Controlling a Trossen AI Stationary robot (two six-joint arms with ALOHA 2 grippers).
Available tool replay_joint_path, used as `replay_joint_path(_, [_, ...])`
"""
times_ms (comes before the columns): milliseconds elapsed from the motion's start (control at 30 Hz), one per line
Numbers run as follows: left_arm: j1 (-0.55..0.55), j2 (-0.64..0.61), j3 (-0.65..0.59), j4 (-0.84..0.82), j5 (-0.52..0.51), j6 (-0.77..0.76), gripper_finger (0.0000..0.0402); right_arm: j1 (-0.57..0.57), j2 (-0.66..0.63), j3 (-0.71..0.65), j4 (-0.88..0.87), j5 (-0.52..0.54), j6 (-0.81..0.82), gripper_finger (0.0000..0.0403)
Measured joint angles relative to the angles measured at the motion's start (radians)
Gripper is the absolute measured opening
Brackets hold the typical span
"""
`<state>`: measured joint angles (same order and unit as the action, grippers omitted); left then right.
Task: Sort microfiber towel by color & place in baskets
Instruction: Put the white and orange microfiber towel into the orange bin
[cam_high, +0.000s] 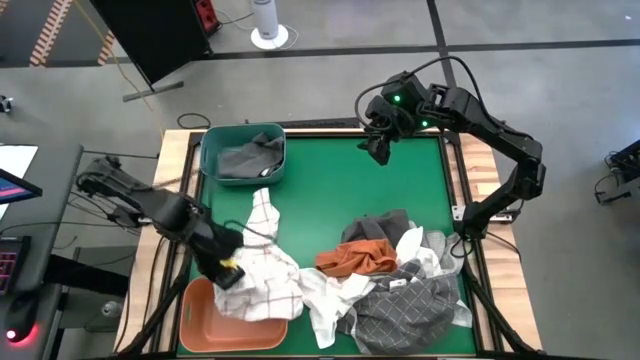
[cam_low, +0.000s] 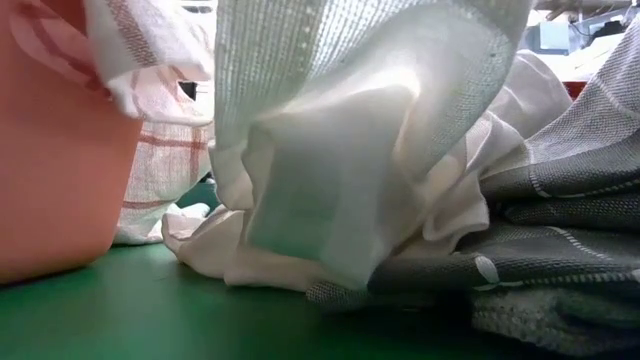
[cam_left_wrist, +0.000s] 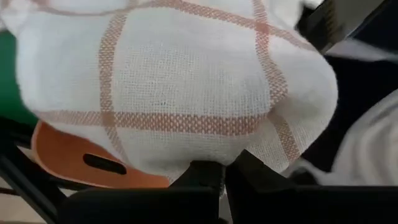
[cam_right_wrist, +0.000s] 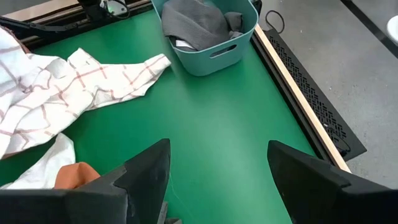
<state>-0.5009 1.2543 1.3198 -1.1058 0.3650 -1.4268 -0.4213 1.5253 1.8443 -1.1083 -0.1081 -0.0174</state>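
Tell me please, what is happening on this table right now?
The robot is sorting cloths by colour into two tubs. The left gripper is shut on a white checked towel and holds it at the salmon basket, where part of the towel already lies. The teal basket holds a dark grey towel. The right gripper hangs open over the far side of the green table. A pile of rust orange, grey grid and white towels waits unsorted.
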Motion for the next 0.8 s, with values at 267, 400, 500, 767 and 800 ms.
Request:
replay_joint_path(267, [-0.086, 0.134, 0.0, 0.092, 0.004, 0.066, 0.0001, 0.0, 0.0, 0.0, 0.001, 0.0, 0.013, 0.0295])
replay_joint_path(400, [-0.131, 0.209, 0.0, 0.097, 0.006, 0.065, 0.0001, 0.004, 0.0, 0.0, 0.0, 0.0, 0.016, 0.0295])
replay_joint_path(500, [-0.145, 0.269, 0.0, 0.075, 0.003, 0.088, 0.0002, 0.01, 0.0, 0.0, 0.001, 0.0, 0.015, 0.0295])
replay_joint_path(767, [-0.131, 0.402, 0.0, 0.054, -0.055, 0.12, 0.0096, 0.028, 0.0, 0.0, 0.012, 0.0, 0.015, 0.0295])
replay_joint_path(800, [-0.127, 0.417, 0.0, 0.051, -0.054, 0.13, 0.0116, 0.031, 0.0, 0.0, 0.012, 0.0, 0.012, 0.0295])
